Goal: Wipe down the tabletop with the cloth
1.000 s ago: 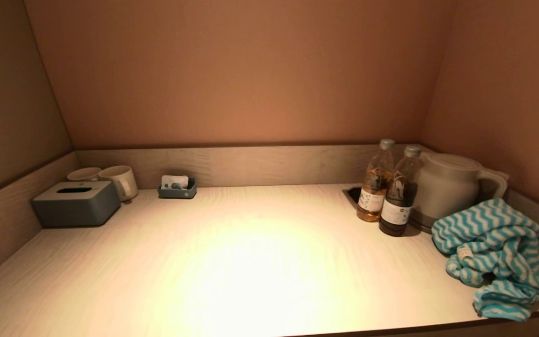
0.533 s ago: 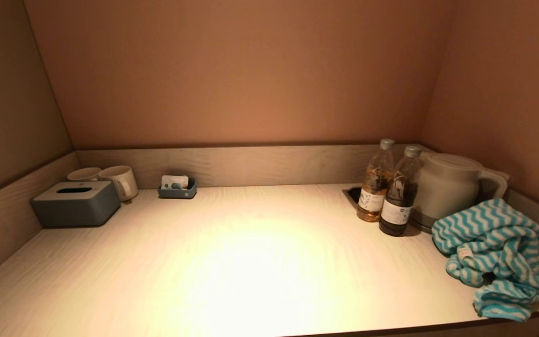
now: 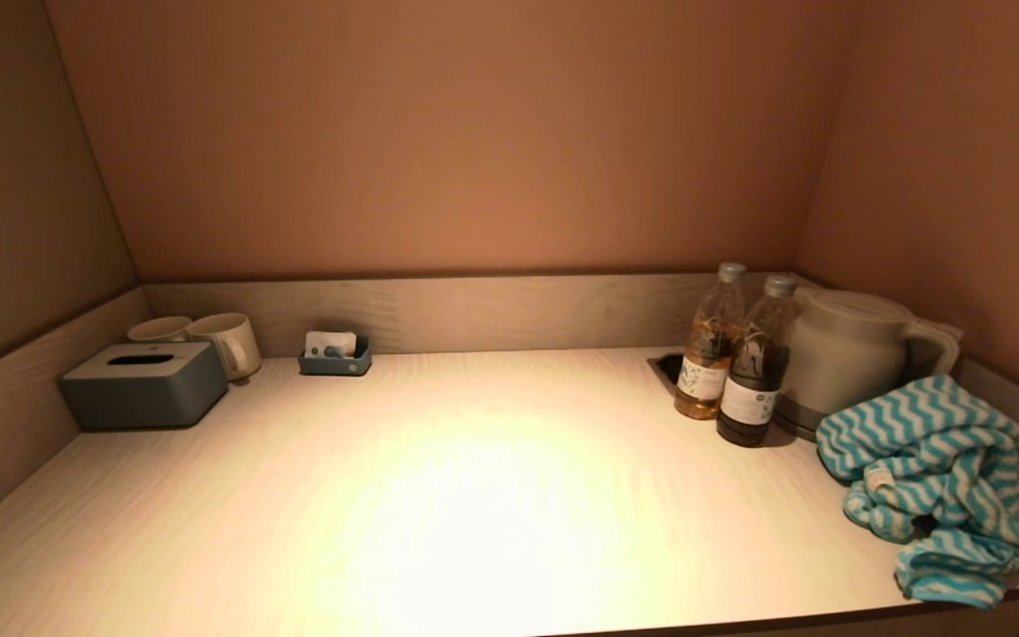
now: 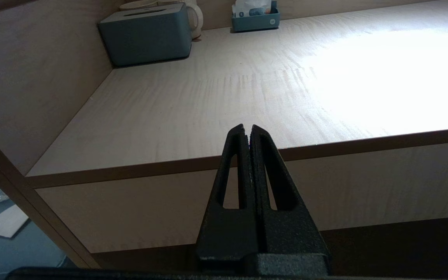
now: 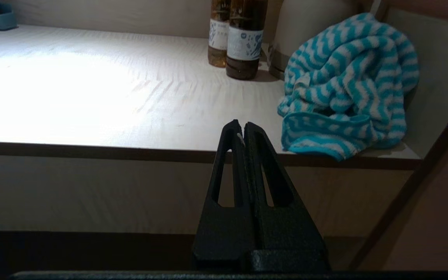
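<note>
The pale wood-grain tabletop (image 3: pixel 474 495) fills the head view, brightly lit in its middle. The turquoise-and-white striped cloth (image 3: pixel 938 482) lies bunched at the front right corner, against the side rim; it also shows in the right wrist view as the cloth (image 5: pixel 348 85). My right gripper (image 5: pixel 243 125) is shut and empty, in front of and below the table's front edge, left of the cloth. My left gripper (image 4: pixel 247 128) is also shut and empty, before the front edge on the left side. Neither arm shows in the head view.
Two bottles (image 3: pixel 735 354) and a pale kettle (image 3: pixel 854 354) stand behind the cloth at the back right. A grey tissue box (image 3: pixel 142 385), two mugs (image 3: pixel 218 341) and a small blue tray (image 3: pixel 335 356) sit at the back left. A low rim (image 3: pixel 474 310) borders the surface.
</note>
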Controlling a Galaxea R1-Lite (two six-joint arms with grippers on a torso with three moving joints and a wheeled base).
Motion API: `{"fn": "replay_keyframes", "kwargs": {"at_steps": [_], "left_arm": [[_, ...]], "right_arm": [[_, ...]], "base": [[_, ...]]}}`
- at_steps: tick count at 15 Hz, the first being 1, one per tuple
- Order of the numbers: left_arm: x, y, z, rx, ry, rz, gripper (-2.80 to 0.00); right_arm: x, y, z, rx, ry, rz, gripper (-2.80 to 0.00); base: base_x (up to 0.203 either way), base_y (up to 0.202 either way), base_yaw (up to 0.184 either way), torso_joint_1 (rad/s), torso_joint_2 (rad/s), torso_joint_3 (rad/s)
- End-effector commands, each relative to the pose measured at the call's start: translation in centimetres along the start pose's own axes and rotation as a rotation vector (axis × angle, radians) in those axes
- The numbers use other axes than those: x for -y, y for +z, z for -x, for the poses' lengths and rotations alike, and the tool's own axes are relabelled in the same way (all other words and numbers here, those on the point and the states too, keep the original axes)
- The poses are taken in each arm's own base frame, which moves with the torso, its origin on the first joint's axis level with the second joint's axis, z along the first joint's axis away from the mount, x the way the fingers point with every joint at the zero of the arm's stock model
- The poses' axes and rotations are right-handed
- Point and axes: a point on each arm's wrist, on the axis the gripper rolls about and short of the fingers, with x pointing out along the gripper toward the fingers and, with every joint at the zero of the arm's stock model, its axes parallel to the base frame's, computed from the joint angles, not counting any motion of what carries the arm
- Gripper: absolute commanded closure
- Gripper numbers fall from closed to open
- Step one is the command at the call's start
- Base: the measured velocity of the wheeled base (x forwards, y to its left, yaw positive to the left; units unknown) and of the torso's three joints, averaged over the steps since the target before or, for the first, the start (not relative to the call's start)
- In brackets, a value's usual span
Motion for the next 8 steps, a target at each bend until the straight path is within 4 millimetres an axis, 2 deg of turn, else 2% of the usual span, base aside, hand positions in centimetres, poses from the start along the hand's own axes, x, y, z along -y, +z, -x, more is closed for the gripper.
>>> {"fn": "replay_keyframes", "kwargs": {"at_steps": [1,8], "left_arm": [[0.0,0.0,0.0,0.0,0.0,0.0,0.0],[0.0,0.0,0.0,0.0,0.0,0.0,0.0]], "right_arm": [[-0.05,-0.49,0.05,-0.055,0.006,-0.028,0.0],[-0.04,-0.51,0.02,-0.051,0.001,-0.044,0.0]], "base": [[0.0,0.0,0.0,0.0,0.0,0.0],[0.0,0.0,0.0,0.0,0.0,0.0]]}}
